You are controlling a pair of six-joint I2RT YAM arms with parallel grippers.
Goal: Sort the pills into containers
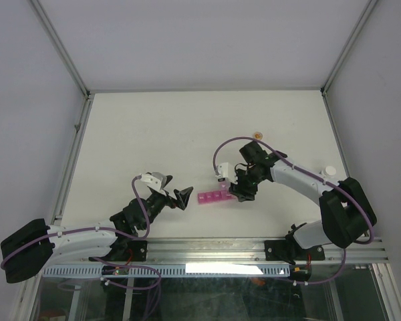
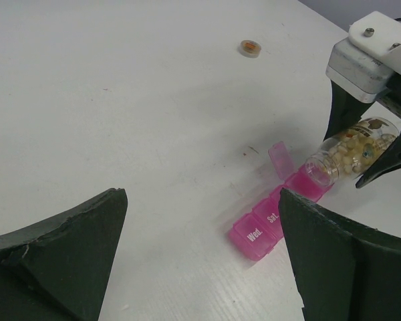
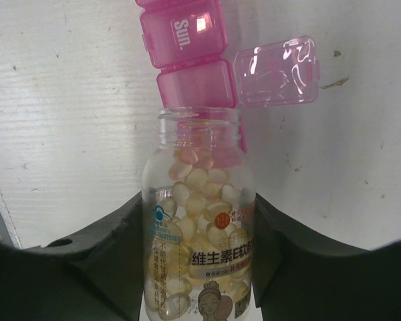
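The containers point(image 1: 214, 197) are a magenta strip of small lidded compartments lying between the arms, also seen in the left wrist view point(image 2: 260, 231) and the right wrist view point(image 3: 184, 40). One lid point(image 3: 277, 70) near the strip's right end stands open. My right gripper point(image 3: 199, 214) is shut on a clear bottle point(image 3: 200, 234) of pale yellow pills point(image 3: 197, 180). The bottle point(image 2: 351, 150) is tipped, its open mouth right at the compartment with the raised lid. My left gripper point(image 2: 202, 200) is open with nothing in it, just left of the strip.
A small tan round cap point(image 1: 258, 135) lies on the white table point(image 1: 154, 134) behind the right arm, also in the left wrist view point(image 2: 250, 48). A small white round thing point(image 1: 330, 170) sits by the table's right edge. A metal frame borders the table.
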